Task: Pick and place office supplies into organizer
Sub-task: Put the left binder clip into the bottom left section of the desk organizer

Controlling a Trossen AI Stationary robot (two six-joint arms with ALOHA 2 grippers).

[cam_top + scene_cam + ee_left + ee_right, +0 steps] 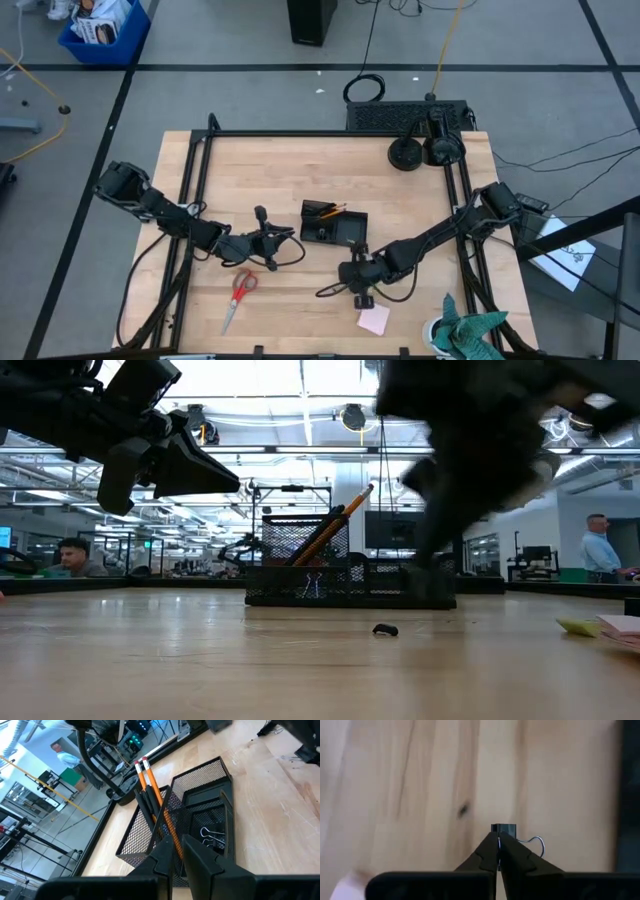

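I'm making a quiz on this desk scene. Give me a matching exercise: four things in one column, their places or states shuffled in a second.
Things:
1. scissors
2. orange pencils
3. binder clip
4. pink sticky-note pad

Places or states:
A. standing in the organizer
B. pinched in the right tool
C. flat on the table, near the left arm
D. on the table's front edge, by the teal cloth

Pairs: 1-C, 2-A, 3-B, 4-D

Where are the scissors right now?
In the high view the red-handled scissors lie flat on the table's front-left part, just in front of the left gripper and to the left of the black mesh organizer.
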